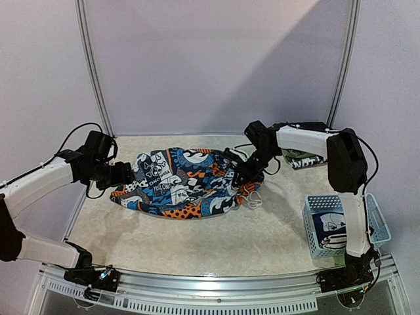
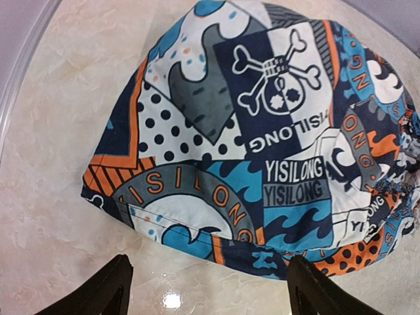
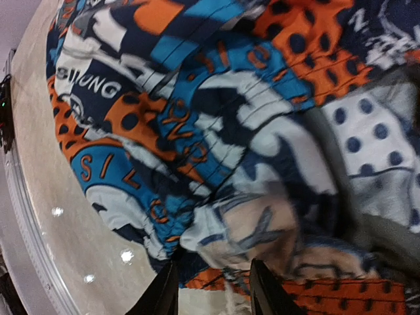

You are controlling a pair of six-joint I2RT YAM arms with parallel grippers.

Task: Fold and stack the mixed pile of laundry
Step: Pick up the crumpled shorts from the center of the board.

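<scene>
The orange-blue-white cartoon-print garment (image 1: 187,184) lies spread and rumpled in the middle of the table. It fills the left wrist view (image 2: 262,131) and the right wrist view (image 3: 197,118). My left gripper (image 1: 128,174) is open and empty just off the garment's left edge, its fingers wide apart over bare table (image 2: 208,262). My right gripper (image 1: 237,176) is at the garment's right edge, its fingers part open over the bunched cloth. A white drawstring (image 1: 253,200) trails from that edge. The plain black garment and the black-and-white pieces are at the back right, partly hidden by my right arm.
A pale blue lattice basket (image 1: 377,223) stands at the front right with a blue-and-white printed cloth inside. Folded cloths lie at the back right, partly hidden by my right arm. Walls close the back and sides.
</scene>
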